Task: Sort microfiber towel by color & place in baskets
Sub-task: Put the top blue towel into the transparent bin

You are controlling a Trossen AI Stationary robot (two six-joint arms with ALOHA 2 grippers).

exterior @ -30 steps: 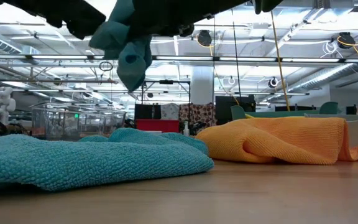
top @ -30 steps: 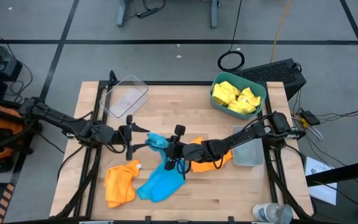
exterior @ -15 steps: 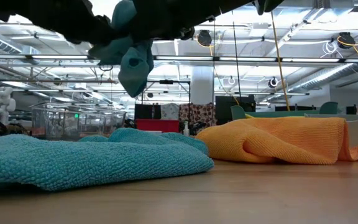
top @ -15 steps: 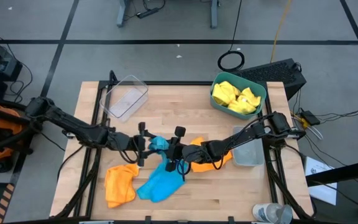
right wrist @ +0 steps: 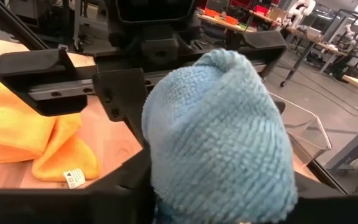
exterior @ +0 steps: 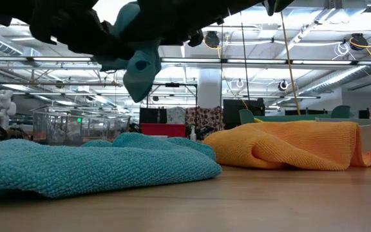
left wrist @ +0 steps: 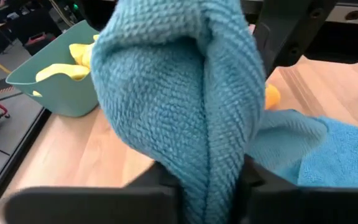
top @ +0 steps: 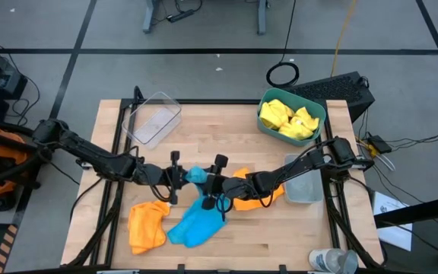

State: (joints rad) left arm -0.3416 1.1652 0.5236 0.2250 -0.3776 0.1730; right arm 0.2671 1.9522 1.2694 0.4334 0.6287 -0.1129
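I hold one blue towel (top: 195, 175) aloft over the bench (top: 226, 122) centre, pinched between the fingers of the left end effector (top: 176, 177). The right end effector (top: 217, 183) touches the same towel; its grip I cannot tell. This looks like a handover: the clear basket (top: 153, 119) sits at the far-left corner, within left reach.

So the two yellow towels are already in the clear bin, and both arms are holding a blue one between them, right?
Not the clear bin: the high view shows the yellow towels in the teal bin. The left gripper and right gripper do meet at a blue towel.
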